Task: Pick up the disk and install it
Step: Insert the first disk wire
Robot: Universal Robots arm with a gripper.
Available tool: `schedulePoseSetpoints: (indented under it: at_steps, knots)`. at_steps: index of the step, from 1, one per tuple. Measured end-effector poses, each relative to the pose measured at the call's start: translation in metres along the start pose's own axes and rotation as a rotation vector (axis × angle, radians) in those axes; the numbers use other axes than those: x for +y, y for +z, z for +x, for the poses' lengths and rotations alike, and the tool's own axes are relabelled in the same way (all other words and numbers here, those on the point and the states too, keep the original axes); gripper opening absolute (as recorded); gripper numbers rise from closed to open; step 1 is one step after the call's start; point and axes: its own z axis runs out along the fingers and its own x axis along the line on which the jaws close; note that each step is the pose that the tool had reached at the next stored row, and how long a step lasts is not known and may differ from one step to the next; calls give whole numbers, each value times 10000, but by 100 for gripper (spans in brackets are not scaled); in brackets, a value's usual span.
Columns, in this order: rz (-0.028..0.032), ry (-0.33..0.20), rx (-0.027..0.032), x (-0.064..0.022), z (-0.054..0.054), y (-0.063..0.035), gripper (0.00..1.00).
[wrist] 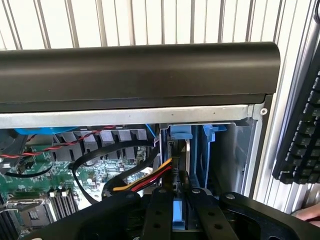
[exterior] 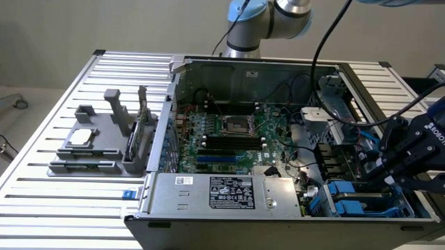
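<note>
I see the gripper [wrist: 181, 197] clamped on the disk [wrist: 179, 214] by its blue edge, disk upright at the drive bay inside the case [exterior: 278, 232], at the exterior view's right, cables [wrist: 145, 179] just beside it

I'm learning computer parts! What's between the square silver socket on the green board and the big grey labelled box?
In the exterior view, long black slots and blue slots lie between the square silver socket and the big grey labelled box.

Green motherboard [exterior: 230, 133], blue-edged disk [wrist: 179, 217], black hand [wrist: 179, 196], silver ribbed table [exterior: 70, 200], black keyboard [wrist: 305, 135].
</note>
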Motion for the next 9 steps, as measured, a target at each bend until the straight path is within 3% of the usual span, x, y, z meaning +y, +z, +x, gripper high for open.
schedulePoseSetpoints:
  at_steps: [9]
  knots:
    - [15,7,-15,-1,22,1,17]
